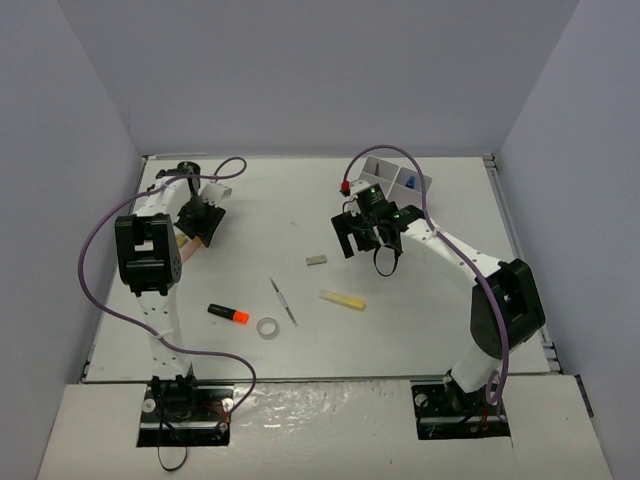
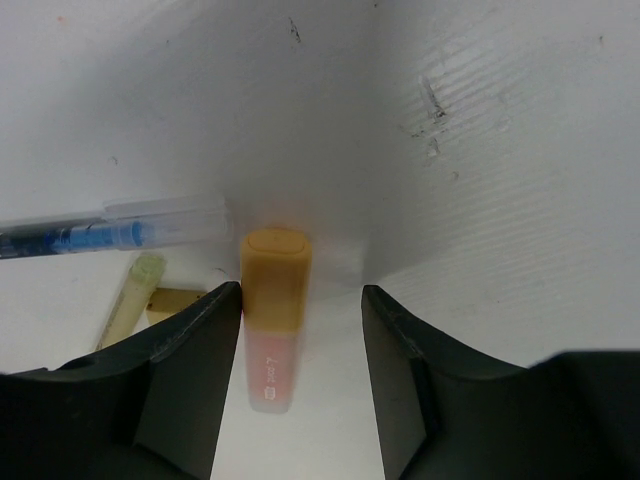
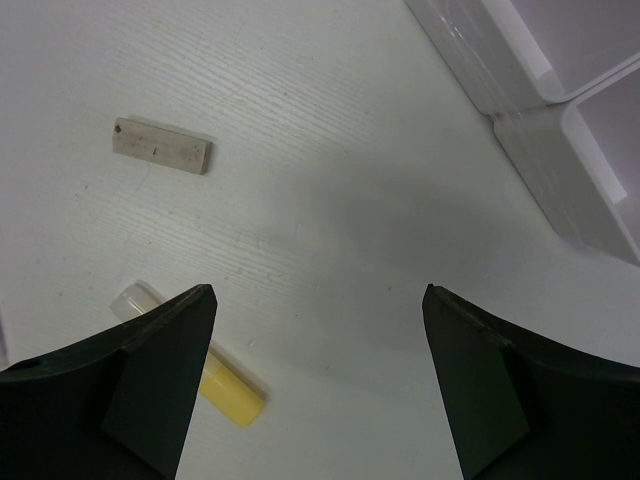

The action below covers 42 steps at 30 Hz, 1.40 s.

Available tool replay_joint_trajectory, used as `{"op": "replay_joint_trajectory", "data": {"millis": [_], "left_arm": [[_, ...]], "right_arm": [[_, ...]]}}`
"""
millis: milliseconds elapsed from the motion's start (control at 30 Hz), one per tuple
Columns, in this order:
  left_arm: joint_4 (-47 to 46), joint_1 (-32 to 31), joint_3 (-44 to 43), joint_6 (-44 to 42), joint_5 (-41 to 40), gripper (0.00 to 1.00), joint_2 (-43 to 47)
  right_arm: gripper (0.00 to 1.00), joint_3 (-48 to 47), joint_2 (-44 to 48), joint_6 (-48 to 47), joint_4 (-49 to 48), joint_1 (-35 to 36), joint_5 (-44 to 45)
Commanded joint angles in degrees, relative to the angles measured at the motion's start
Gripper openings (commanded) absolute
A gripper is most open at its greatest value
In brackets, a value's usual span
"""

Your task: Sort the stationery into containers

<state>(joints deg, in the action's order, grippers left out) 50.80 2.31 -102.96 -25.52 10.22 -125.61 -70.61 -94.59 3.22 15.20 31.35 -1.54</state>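
The white divided tray (image 1: 383,158) sits by the far edge toward the right, half hidden by the right arm. The right gripper (image 3: 315,300) gapes wide over bare worktop. Near the far left corner the left gripper (image 2: 300,295) stands open astride a tan-capped pink marker (image 2: 272,310). A finger hides part of the yellow bar (image 3: 235,395).

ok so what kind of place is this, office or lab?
Likely a lab robot cell, not an office: white table boxed in by plain walls, left arm and right arm bolted at its near edge, a marker and tray laid out.
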Motion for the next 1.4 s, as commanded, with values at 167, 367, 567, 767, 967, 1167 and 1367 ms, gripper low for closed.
{"op": "replay_joint_trajectory", "data": {"millis": [167, 367, 567, 767, 967, 1167, 1367], "left_arm": [[-1.2, 0.3, -2.5, 0.4, -0.7, 0.38, -0.1], [-0.3, 0.2, -2.6, 1.5, 1.4, 0.07, 0.7], [2.5, -0.2, -4.3, 3.8, 5.3, 0.00, 2.2], [8.4, -1.5, -13.4, 8.2, 11.7, 0.00, 6.5], [11.9, -4.4, -26.3, 13.7, 15.5, 0.00, 11.4], [7.2, -7.1, -29.0, 24.6, 17.7, 0.00, 18.6], [-1.9, -12.3, -24.0, 30.6, 16.4, 0.00, 24.6]], "right_arm": [[0.81, -2.4, 1.1, 0.1, -1.6, -0.2, 0.0], [0.81, -2.6, 1.4, 0.0, -1.5, -0.5, 0.2], [0.81, -3.0, 2.2, 0.0, -1.6, -0.8, -0.2], [0.81, -3.7, 5.1, 0.1, -1.7, -2.9, -4.1], [0.81, -8.8, 7.9, -0.3, -3.6, -3.6, -9.0], [0.79, -15.7, 8.4, 2.8, -12.4, -1.8, -19.6], [0.79, -23.6, 5.8, 4.5, -14.7, -1.4, -22.2]]}}
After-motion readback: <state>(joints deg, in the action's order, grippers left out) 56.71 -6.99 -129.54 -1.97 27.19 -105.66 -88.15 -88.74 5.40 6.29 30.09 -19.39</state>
